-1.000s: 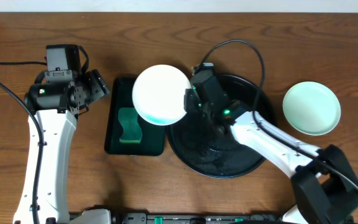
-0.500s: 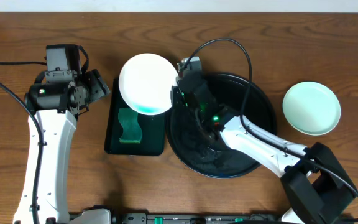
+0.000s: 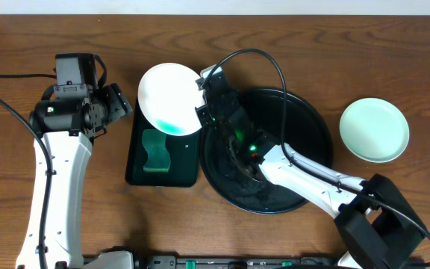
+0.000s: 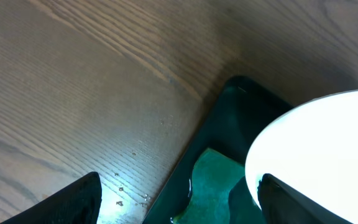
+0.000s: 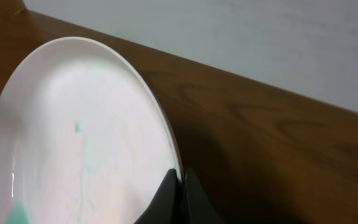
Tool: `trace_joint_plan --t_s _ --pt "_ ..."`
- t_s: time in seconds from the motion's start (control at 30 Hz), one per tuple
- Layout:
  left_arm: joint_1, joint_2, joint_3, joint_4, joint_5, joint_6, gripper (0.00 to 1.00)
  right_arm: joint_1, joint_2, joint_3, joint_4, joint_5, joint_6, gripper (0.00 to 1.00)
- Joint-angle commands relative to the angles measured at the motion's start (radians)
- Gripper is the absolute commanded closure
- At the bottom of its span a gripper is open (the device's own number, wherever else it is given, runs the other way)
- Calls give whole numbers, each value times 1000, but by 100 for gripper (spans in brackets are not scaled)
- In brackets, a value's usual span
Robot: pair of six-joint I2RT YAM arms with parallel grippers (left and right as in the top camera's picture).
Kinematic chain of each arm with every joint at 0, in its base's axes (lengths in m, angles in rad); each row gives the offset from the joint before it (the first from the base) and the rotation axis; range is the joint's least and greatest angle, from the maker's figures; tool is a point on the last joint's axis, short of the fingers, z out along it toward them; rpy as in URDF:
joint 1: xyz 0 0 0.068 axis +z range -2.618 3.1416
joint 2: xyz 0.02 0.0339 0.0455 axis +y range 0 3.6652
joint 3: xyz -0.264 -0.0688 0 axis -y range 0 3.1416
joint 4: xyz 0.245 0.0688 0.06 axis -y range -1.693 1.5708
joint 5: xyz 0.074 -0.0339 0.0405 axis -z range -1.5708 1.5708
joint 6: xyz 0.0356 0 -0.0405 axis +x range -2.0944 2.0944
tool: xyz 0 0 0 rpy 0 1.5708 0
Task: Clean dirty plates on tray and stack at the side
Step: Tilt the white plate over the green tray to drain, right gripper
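A white dirty plate (image 3: 169, 99) with a green smear near its lower edge hangs tilted above the small rectangular tray. My right gripper (image 3: 199, 105) is shut on its right rim; in the right wrist view the fingertips (image 5: 182, 180) pinch the plate's (image 5: 73, 137) edge. The round black tray (image 3: 316, 112) lies under the right arm with no plate visible on it. A mint plate (image 3: 374, 129) rests on the table at the right. My left gripper (image 3: 122, 104) stands open left of the white plate (image 4: 319, 149), its jaws (image 4: 179, 200) empty above the table.
A black rectangular tray (image 3: 181, 164) holds a green sponge (image 3: 155, 151) and some water. In the left wrist view the sponge (image 4: 213, 183) lies just below the plate's edge. Water drops dot the wood beside it. The right arm's cable arcs over the round tray.
My right gripper has carried the white plate leftward, from the round tray's edge to above the rectangular tray. The left arm has not moved.
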Motion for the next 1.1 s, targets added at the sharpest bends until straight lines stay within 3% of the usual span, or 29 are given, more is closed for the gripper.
trace_joint_plan --t_s 0.0,0.3,0.57,0.83,1.07 --pt "4 0 11 -2 -16 -11 19 12 1 15 13 21 -79 99" --pt "4 0 11 -2 -16 -12 19 12 1 15 23 21 -286 99" --pt "4 0 11 -2 -16 -12 19 19 1 15 69 66 -352 99" --pt "4 0 11 -2 -16 -11 19 61 1 15 110 82 -653 99" --pt "4 0 11 -2 -16 -11 19 121 1 15 243 252 -856 99"
